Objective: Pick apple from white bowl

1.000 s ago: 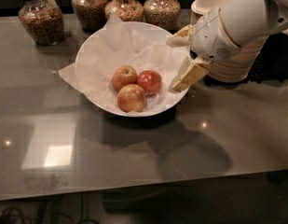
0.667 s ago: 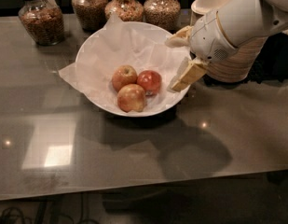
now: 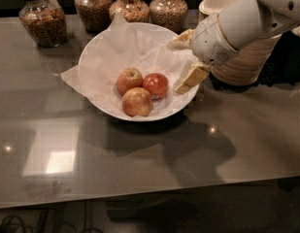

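Note:
The white bowl (image 3: 101,52), wide, shallow and lined with crumpled white paper, stands on the grey table. Three apples lie in it. The reddest apple (image 3: 156,85) is on the right, touching two paler yellow-and-red apples (image 3: 128,80) (image 3: 137,102). My gripper (image 3: 181,64) hangs over the bowl's right rim, just right of the red apple and above it. Its tan fingers (image 3: 191,78) are spread apart and hold nothing.
Several glass jars of grain (image 3: 41,17) (image 3: 130,6) stand along the back edge. A stack of tan paper bowls with white lids (image 3: 246,57) stands right of the white bowl, behind my arm. Bare tabletop (image 3: 91,154) lies in front.
The gripper moves slowly left and down over the bowl's right rim. The apples have not moved.

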Action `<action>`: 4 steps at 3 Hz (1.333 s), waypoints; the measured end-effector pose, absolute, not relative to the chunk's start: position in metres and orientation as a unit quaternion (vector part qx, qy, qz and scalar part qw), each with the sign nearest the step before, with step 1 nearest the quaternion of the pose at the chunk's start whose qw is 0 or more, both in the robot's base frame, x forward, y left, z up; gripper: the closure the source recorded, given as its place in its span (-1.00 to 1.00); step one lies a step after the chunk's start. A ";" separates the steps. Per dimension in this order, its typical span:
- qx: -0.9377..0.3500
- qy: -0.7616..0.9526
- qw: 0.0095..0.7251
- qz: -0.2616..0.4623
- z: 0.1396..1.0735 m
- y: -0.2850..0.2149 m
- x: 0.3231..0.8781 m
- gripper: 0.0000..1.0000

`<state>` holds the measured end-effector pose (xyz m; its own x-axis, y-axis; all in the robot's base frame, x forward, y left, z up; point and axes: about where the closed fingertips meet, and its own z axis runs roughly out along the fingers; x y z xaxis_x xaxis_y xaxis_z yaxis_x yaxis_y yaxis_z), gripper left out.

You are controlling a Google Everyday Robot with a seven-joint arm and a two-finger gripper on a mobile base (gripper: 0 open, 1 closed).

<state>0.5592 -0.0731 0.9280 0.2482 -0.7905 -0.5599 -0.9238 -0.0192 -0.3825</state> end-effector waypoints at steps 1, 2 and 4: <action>-0.716 0.599 0.344 0.103 0.918 -0.065 0.568 -0.46; -0.724 0.595 0.331 0.112 0.904 -0.057 0.573 -0.44; -0.730 0.594 0.311 0.133 0.879 -0.049 0.579 -0.42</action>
